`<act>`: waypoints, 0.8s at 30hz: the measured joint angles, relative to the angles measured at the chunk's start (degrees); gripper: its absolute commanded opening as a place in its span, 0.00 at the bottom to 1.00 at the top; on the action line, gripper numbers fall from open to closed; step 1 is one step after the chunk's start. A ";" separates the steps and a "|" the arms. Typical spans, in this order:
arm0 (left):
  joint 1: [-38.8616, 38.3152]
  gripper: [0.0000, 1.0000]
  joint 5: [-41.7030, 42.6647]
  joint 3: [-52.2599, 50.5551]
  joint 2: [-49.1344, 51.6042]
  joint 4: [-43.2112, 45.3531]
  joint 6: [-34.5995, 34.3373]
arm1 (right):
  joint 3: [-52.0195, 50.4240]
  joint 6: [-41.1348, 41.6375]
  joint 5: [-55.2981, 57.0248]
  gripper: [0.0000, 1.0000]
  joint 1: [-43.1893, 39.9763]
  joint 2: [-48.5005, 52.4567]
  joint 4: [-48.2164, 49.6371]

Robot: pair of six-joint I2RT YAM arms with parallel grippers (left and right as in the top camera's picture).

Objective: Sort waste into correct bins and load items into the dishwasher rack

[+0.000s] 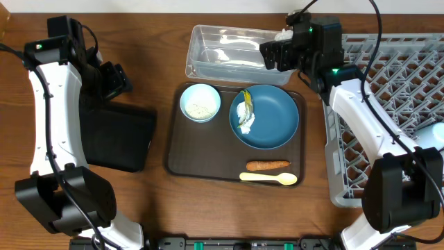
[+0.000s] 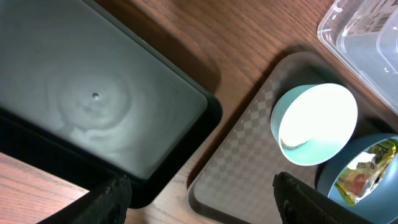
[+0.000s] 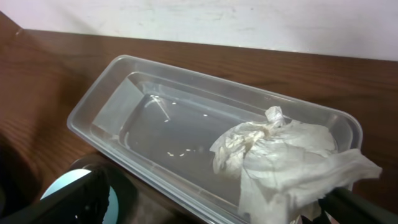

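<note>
A crumpled white napkin (image 3: 280, 158) lies in the right end of the clear plastic bin (image 3: 155, 118), one corner against my right finger. My right gripper (image 3: 217, 211) is open above that end of the clear bin (image 1: 208, 52), seen from overhead (image 1: 277, 54). My left gripper (image 2: 211, 205) is open and empty, near the far end of the black bin (image 2: 93, 99). On the tray (image 1: 201, 156) are a small light-blue bowl (image 1: 200, 103), a blue plate (image 1: 274, 125) with a wrapper scrap (image 1: 245, 112), a carrot piece (image 1: 268, 165) and a yellow spoon (image 1: 268, 178).
The grey dishwasher rack (image 1: 395, 90) stands at the right, with a pale blue item (image 1: 433, 133) in it at its right edge. The black bin (image 1: 114, 135) sits left of the tray. My left arm (image 1: 52, 104) runs along the left side.
</note>
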 measured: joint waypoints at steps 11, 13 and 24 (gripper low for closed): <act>0.00 0.76 0.00 0.00 0.00 0.00 0.00 | 0.00 0.31 -5.27 0.94 0.00 0.00 0.09; 0.00 0.76 0.00 0.00 0.00 0.00 0.00 | 0.00 0.37 -5.66 0.94 0.00 0.00 0.09; 0.00 0.76 -0.02 0.00 0.00 0.00 0.00 | 0.00 0.39 -4.37 0.92 0.02 0.00 -1.84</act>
